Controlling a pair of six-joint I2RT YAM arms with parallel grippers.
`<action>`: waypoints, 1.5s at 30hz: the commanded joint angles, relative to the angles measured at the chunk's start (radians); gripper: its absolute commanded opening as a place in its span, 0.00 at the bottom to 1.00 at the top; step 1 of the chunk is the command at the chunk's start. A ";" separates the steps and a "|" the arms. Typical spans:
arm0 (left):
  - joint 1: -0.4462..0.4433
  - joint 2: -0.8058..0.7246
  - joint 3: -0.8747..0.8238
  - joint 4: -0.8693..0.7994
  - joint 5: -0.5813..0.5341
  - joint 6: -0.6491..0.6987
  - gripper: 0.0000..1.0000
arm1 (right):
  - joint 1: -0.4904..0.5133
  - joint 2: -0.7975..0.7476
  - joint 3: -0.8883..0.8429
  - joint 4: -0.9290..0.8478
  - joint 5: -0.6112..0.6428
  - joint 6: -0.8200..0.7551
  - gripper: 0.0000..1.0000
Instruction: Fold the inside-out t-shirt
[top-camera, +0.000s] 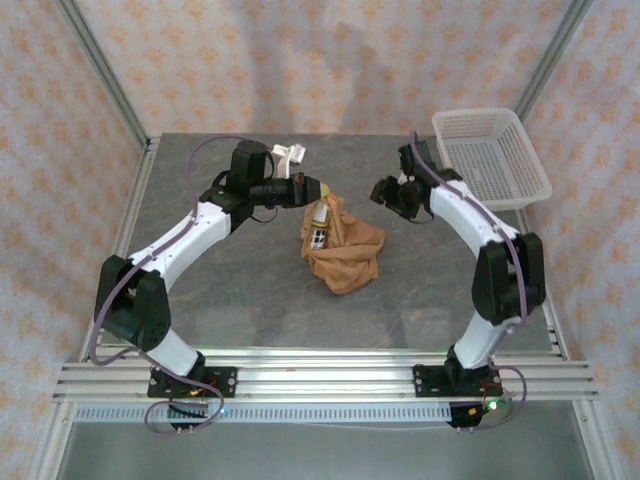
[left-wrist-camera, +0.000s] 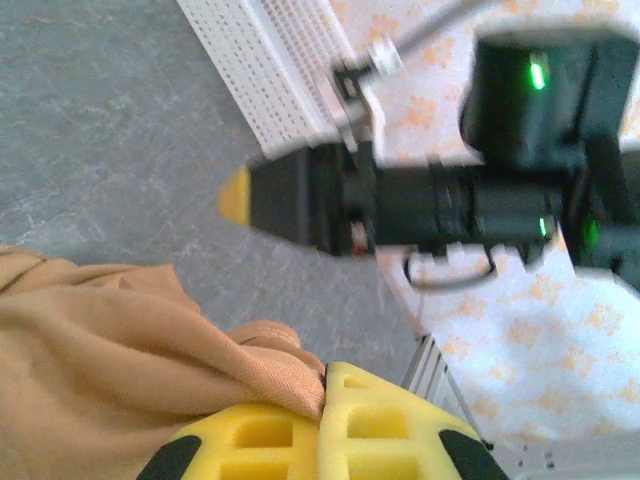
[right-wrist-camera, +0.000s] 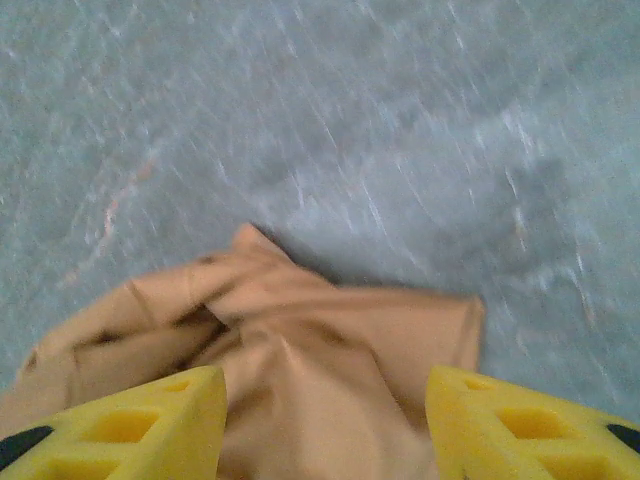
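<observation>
Left gripper (left-wrist-camera: 325, 388): yellow fingers pressed together on a fold of the t-shirt (left-wrist-camera: 100, 340), with the cloth edge caught right at the tips.
Right gripper (right-wrist-camera: 325, 385): fingers spread wide, nothing clamped. Tan cloth shows in the gap beyond them, but I cannot tell whether it touches them.
Where the t-shirt lies: from above it is a bunched bundle (top-camera: 345, 250), its top drawn up to the left pinch and its lower folds piled on the table (top-camera: 230, 300) near the middle.
Print (top-camera: 317, 228): long, in white, gold and black, showing among the folds just under the pinch — it is part of the shirt's printed face.
Right gripper (top-camera: 392, 192) from above: just beside the bundle's upper right, apart from the cloth.
Basket (top-camera: 530, 170): white mesh at the far right corner of the table, well apart from the shirt.
Progress: early — the shirt is not spread flat and no fold is made. Sleeves and hem cannot be picked out in the crumple.
Left to do, as I judge it: the free gripper takes a second point on the cloth, the pair draws the shirt out flat on the table, and then the folds follow.
</observation>
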 joint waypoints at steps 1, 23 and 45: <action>0.002 0.005 0.010 0.150 0.031 -0.095 0.00 | 0.034 -0.146 -0.147 0.140 -0.076 0.078 0.53; 0.111 -0.096 -0.070 0.047 -0.027 -0.006 0.00 | 0.080 -0.126 -0.081 0.292 -0.200 0.247 0.00; 0.157 0.021 -0.182 0.061 -0.071 -0.013 0.00 | -0.231 -0.408 -0.380 0.264 -0.214 0.230 0.00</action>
